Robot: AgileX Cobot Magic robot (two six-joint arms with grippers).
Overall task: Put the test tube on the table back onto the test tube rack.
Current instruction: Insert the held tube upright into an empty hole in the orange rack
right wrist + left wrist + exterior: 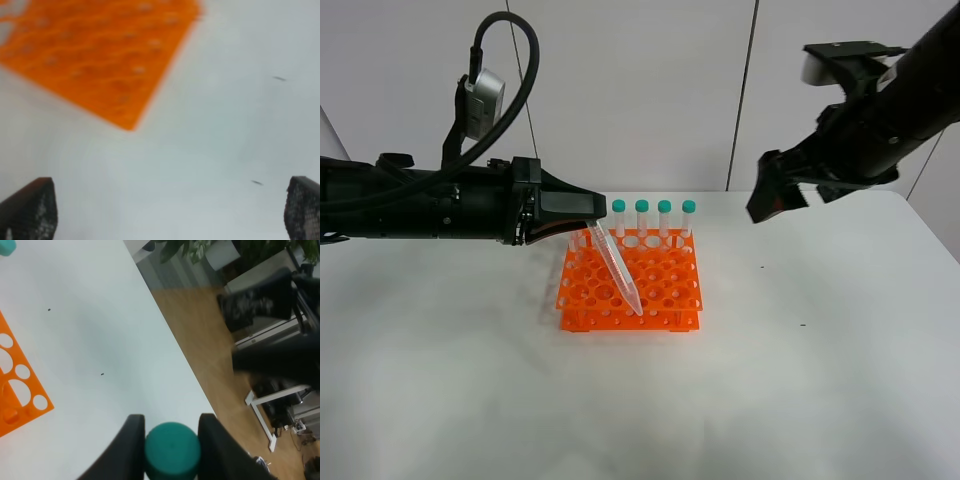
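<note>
My left gripper [588, 222] is shut on the cap end of a clear test tube [616, 268], which slants down with its pointed tip over the front holes of the orange test tube rack [670, 290]. The left wrist view shows the teal cap [172, 450] squeezed between the two black fingers [131, 445], with a corner of the rack [20, 390] beside it. Several teal-capped tubes [653, 217] stand upright in the rack's back row. My right gripper [790, 190] hangs open and empty above the white table [470, 380], to the right of the rack [105, 55].
The table's right edge [175, 347] runs well beyond the rack's right side, with wooden floor and furniture legs beyond it. A grey wall stands behind the table.
</note>
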